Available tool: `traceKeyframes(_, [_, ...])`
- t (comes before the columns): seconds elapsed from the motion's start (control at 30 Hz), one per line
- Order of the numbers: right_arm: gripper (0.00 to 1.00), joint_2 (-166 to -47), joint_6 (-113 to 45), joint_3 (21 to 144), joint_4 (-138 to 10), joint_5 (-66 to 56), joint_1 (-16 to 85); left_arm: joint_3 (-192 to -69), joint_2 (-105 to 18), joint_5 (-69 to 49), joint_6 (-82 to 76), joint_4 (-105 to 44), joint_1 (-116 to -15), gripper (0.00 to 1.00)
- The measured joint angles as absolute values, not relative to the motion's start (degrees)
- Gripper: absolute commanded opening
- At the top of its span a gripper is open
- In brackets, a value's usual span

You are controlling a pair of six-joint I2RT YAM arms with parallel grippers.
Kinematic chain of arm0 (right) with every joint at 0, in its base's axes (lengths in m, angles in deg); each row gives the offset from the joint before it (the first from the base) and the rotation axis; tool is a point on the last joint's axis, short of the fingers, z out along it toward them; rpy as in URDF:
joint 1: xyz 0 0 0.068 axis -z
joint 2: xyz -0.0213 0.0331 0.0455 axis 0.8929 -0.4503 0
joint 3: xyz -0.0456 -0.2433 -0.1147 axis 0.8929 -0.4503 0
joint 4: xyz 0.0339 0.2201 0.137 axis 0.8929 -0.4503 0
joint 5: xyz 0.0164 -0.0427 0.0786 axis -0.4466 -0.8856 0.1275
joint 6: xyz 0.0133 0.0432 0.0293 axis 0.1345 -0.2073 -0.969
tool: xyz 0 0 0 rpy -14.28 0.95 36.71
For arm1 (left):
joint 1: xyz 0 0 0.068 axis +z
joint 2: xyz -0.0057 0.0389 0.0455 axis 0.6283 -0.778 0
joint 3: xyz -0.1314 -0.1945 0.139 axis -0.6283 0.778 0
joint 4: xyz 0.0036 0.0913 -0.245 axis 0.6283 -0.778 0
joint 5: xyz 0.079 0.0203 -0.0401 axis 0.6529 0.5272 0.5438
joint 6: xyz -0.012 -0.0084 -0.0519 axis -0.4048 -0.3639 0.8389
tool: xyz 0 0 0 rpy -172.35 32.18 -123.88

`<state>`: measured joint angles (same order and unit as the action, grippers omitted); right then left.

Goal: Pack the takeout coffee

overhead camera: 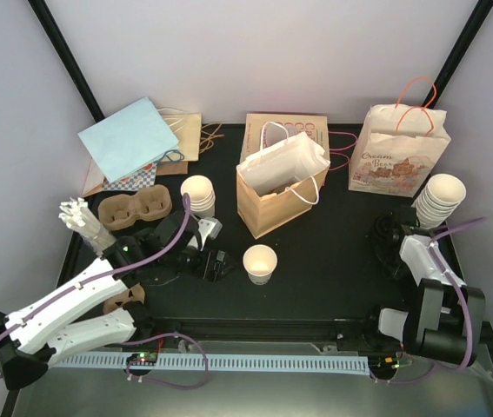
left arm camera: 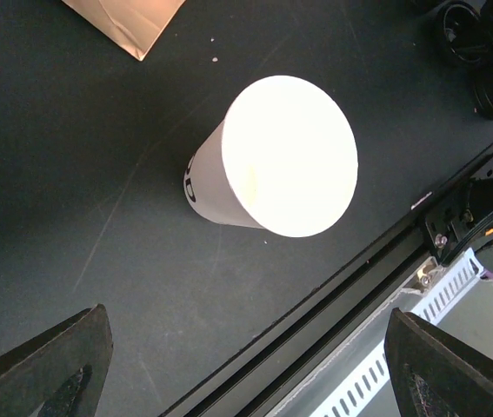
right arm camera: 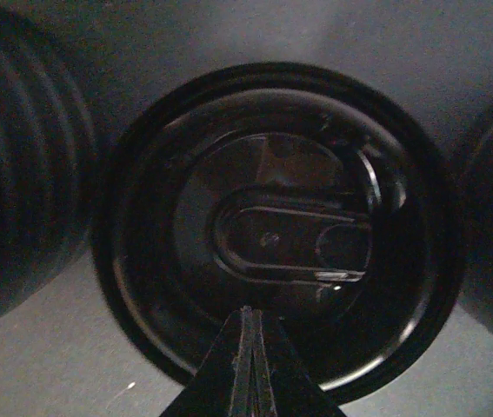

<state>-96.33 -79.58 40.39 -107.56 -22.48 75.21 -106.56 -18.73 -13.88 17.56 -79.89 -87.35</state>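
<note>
Your L tool (left arm camera: 246,314) is spread wide, clear of small cream-white paper cup (left arm camera: 289,156). R tool (right arm camera: 248,334) pressed together over round black plastic lid (right arm camera: 281,174).

I count one loose cup (overhead camera: 259,263). Nested cup stacks: two, the left stack (overhead camera: 198,193) and the right stack (overhead camera: 442,198). Pulp carrier (overhead camera: 133,208): one in clear view. Upright bags: two, the kraft bag (overhead camera: 259,219) and the printed bag (overhead camera: 400,156). Blue bag (overhead camera: 129,139), flat: one. Black lid (right arm camera: 272,156): one whole in my right wrist view.
</note>
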Motion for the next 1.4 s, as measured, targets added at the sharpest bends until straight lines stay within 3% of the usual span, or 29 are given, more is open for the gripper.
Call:
traceKeyframes(0.47, [0.01,-91.7,-78.4,40.3,-109.3,-21.3,69.0,-105.9,-16.2,-12.2,17.6,-79.6,-87.3,0.89])
traceKeyframes(0.83, [0.01,-91.6,-77.2,46.4,-113.6,-31.7,68.8,-105.9,-14.9,-11.7,17.6,-79.6,-87.3,0.88])
traceKeyframes(1.4, [0.01,-95.7,-77.5,42.4,-111.4,-31.7,70.0,-105.7,-13.9,-10.6,17.6,-79.5,-87.3,0.89])
